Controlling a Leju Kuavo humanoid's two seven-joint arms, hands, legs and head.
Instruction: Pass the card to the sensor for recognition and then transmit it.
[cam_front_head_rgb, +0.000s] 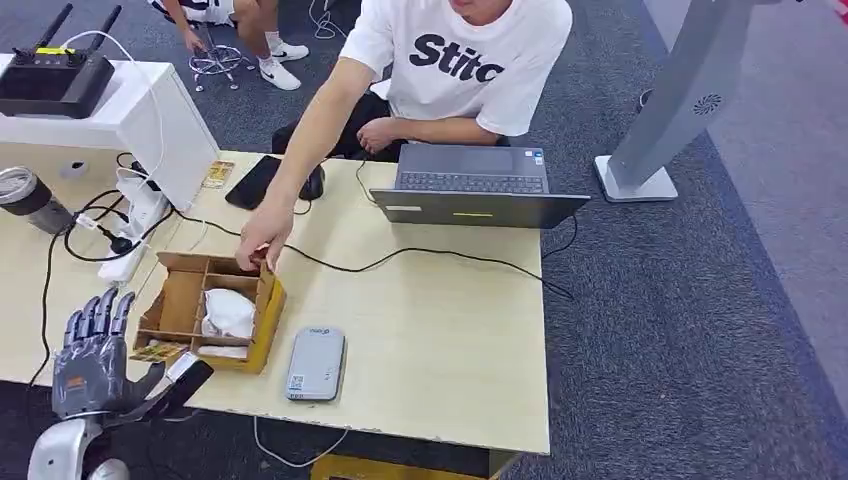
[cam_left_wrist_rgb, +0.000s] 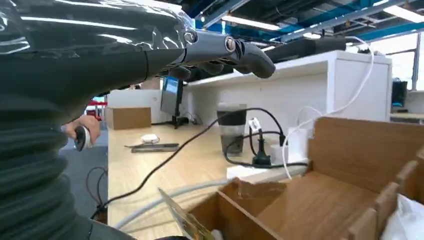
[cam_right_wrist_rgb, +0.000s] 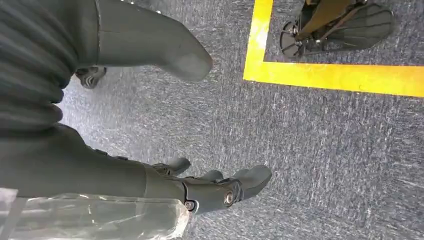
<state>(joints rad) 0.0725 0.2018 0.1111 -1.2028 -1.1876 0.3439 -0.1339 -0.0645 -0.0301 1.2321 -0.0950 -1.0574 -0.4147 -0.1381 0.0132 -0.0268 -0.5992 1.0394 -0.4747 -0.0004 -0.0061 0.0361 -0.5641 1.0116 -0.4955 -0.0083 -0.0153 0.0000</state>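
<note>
The card (cam_front_head_rgb: 158, 351) lies at the near left corner of the cardboard divider box (cam_front_head_rgb: 262, 330), its printed face up; the print is too small to read. In the left wrist view its edge (cam_left_wrist_rgb: 186, 221) shows tilted against the box wall. The left hand (cam_front_head_rgb: 92, 358) is raised just left of the box, fingers (cam_front_head_rgb: 95, 315) extended and spread, thumb out toward the dark wrist camera with a white label (cam_front_head_rgb: 188, 376) on its own arm. It holds nothing. The sensor (cam_front_head_rgb: 316, 363), a flat grey unit with a small QR-type label and faint logo, lies just right of the box. White crumpled material (cam_front_head_rgb: 229, 312) fills one compartment. A person's hand (cam_front_head_rgb: 262, 238) touches the far rim of the box; the shirt (cam_front_head_rgb: 470, 60) reads "Stitc", partly hidden. An open laptop (cam_front_head_rgb: 473, 186) stands at the far edge. The right hand (cam_right_wrist_rgb: 210, 187) hangs over grey carpet (cam_right_wrist_rgb: 325, 150) near a yellow floor line (cam_right_wrist_rgb: 340, 77), fingers loosely apart, empty.
</note>
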